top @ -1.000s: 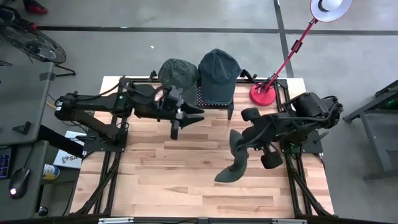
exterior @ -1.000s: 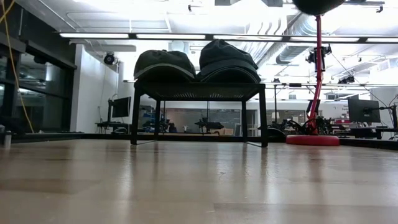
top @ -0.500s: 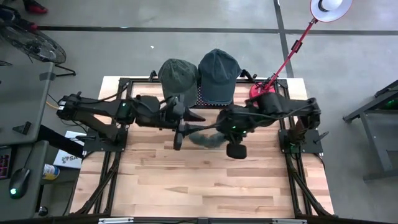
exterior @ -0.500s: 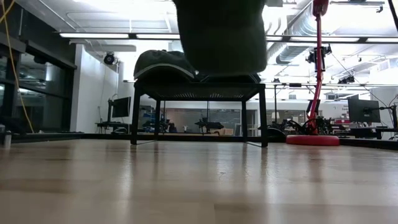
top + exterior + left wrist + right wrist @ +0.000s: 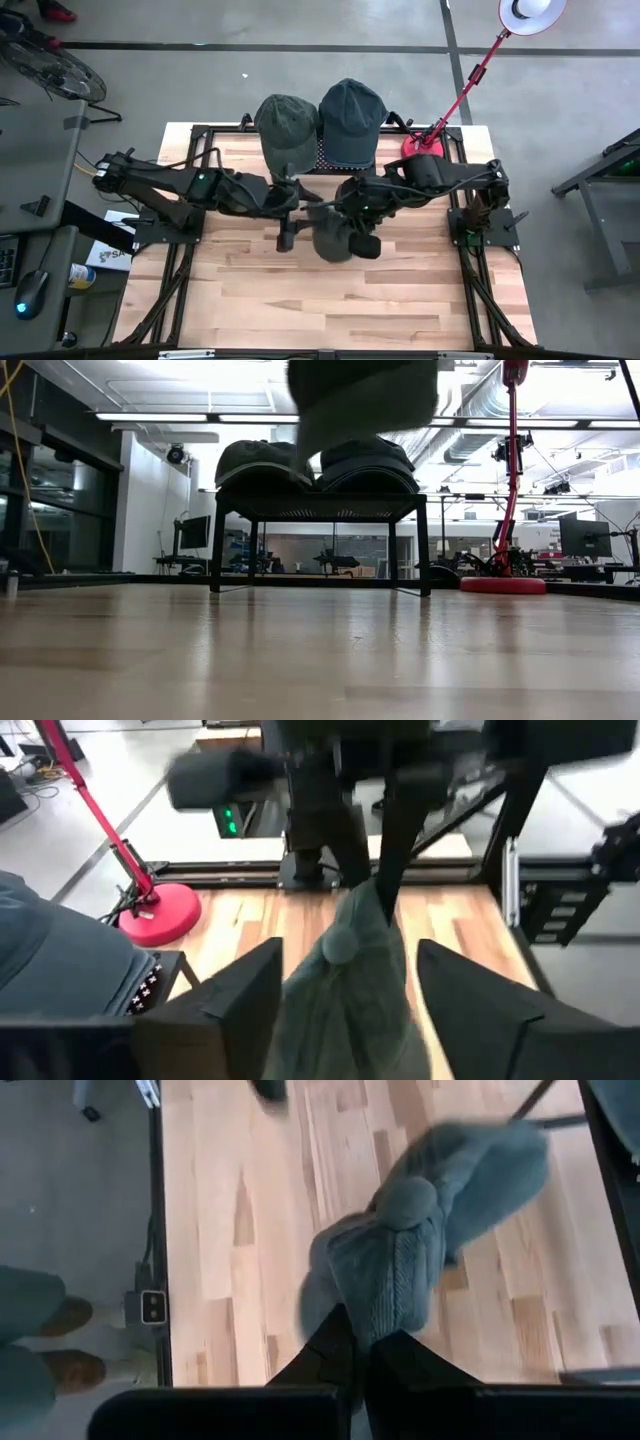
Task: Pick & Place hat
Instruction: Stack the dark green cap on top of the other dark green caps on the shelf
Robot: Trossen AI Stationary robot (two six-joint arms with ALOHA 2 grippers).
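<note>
A grey-green knit hat [image 5: 334, 240] with a pompom [image 5: 405, 1201] hangs from my right gripper [image 5: 368, 1342], which is shut on it over the middle of the table. In the low view the hat [image 5: 365, 400] hangs well above the wood. My left gripper [image 5: 348, 960] is open and reaches in from the table's left. Its two fingers stand on either side of the hat [image 5: 350, 1000]; whether they touch it I cannot tell. In the high view the left gripper [image 5: 298, 214] sits just left of the hat. My right gripper pinches the knit cloth [image 5: 372, 1312] between its two fingers, a little way from the pompom. In the left wrist view its fingers [image 5: 385, 870] come down on the hat from above. The hat is lifted clear of the table and hangs slack below the fingers.
A black rack [image 5: 326, 152] at the far edge carries an olive cap [image 5: 285, 120] and a dark blue cap [image 5: 350, 118]. A red lamp base [image 5: 424, 152] stands at the far right. A person's shoes [image 5: 60, 1345] show beside the table. Bare wood [image 5: 320, 300] fills the near half.
My right gripper has swung the hat from the table's right-near area toward the left and the middle, up to my left gripper. The hat swung loosely on the way and now hangs between the left fingers. My left gripper has shifted slightly toward the near edge.
</note>
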